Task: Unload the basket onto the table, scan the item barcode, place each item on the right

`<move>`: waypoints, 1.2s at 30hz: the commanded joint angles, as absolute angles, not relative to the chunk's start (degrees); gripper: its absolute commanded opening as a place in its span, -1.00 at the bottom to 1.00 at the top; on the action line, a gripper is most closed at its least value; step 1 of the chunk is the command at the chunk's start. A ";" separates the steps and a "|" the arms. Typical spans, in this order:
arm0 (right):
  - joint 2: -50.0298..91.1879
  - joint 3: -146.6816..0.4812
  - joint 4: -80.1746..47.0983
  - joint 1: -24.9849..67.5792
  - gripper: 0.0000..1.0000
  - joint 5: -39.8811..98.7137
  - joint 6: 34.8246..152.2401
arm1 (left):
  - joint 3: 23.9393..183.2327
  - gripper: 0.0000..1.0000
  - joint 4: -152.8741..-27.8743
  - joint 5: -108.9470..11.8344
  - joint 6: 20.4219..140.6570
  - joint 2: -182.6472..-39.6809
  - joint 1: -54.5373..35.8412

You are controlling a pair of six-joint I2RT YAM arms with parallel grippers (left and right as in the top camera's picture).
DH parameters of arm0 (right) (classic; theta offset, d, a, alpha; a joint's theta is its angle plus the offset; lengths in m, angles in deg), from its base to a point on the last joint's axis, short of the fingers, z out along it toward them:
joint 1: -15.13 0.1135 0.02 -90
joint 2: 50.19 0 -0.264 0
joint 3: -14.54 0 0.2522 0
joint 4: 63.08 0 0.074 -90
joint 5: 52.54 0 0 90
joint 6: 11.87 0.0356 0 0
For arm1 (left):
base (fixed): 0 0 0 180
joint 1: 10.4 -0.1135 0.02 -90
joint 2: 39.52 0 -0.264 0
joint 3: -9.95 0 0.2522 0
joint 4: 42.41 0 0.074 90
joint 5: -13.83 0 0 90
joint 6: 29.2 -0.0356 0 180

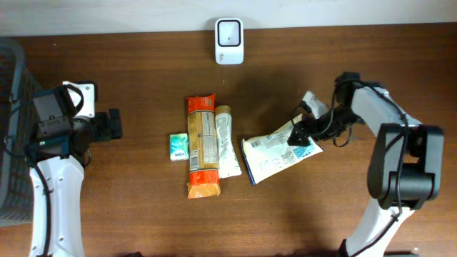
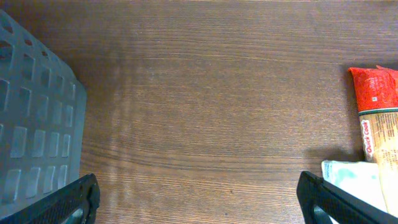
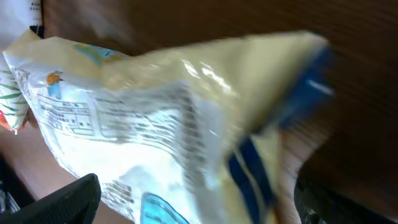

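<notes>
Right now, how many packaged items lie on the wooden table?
4: a small green-white packet, a long orange-red bag and a cream tube side by side at centre; a white-blue pouch to their right. None looks hidden.

1. In the right wrist view the crinkled white-and-blue plastic pouch is smeared with blur. Its print cannot be read, and its lower part runs off the bottom edge.
2. From overhead I cannot tell whether the right gripper touches the pouch's corner (dark fingers over dark shadow).
3. The left wrist view cuts off the red-and-tan pasta packet, the small pale green pack and the grey plastic lattice basket.
4. Overhead, all package print is too small to read.
</notes>
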State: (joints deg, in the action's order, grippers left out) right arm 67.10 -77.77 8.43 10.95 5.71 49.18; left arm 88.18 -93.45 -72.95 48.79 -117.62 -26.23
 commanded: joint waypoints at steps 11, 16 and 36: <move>67.58 -66.16 -4.00 15.52 0.68 11.61 59.17 | 89.23 0.98 -93.36 -71.92 48.27 -117.40 -26.39; 67.58 -64.41 -5.25 15.52 0.40 11.57 59.20 | 89.23 0.98 -93.36 -71.92 48.27 -117.40 -26.39; 59.23 -74.27 -3.68 10.82 -0.92 -16.34 65.21 | 89.23 0.98 -93.36 -71.92 48.27 -117.40 -26.39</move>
